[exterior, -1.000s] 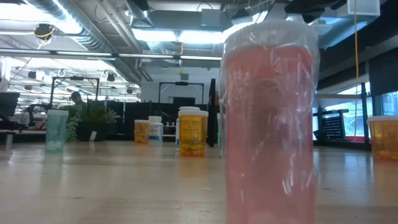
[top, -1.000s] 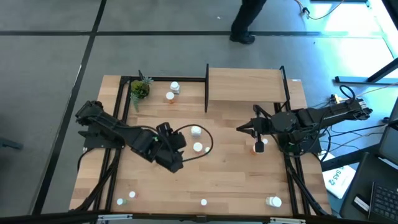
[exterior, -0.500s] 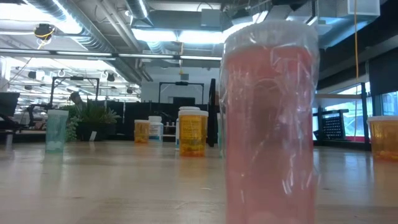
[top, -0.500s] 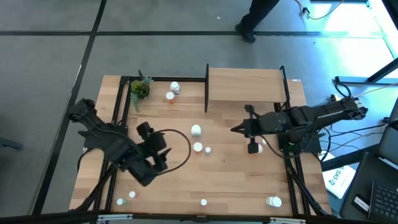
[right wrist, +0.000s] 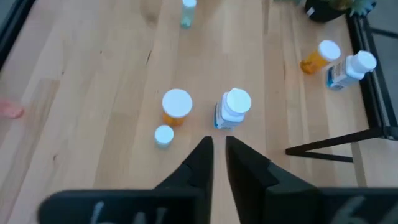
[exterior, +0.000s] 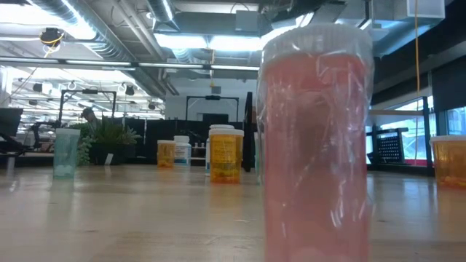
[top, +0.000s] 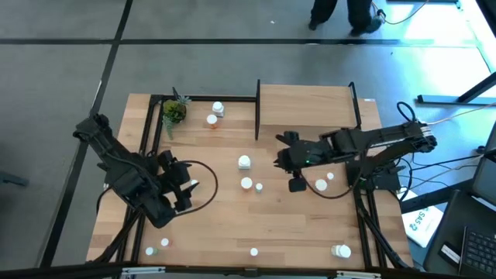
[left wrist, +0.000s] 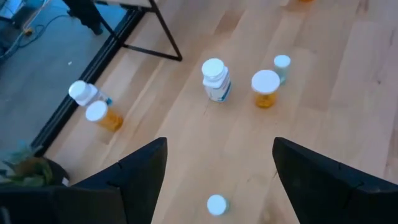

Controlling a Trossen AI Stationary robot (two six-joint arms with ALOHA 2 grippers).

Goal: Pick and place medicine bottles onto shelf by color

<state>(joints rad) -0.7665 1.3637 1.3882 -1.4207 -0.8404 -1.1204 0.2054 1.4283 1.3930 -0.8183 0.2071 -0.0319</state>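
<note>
Near edge of the tabletop (top: 287,225): a few bottles stand along it, one pinkish bottle (exterior: 314,145) so close to the low camera that it fills that view; none sorted yet.
Left tool (top: 180,186): high over the near-left part of the tabletop, fingers spread wide with nothing between them, well back from the bottles; I judge this arm is waiting clear of the other one.
Middle cluster: a white bottle (top: 244,162), an orange bottle (top: 246,184) and a tiny green bottle (top: 258,187) stand close together in the middle.
Right tool (top: 280,161): just right of that cluster, fingers nearly pinched together with only a slit and nothing gripped, pointing at the white bottle; probably lining up its next pick.
Far-left corner: an orange and a white bottle beside a potted plant (top: 173,111).
Shelf (top: 306,105): at the far edge, right of centre, its top bare, so the colour sorting looks hardly begun.
</note>
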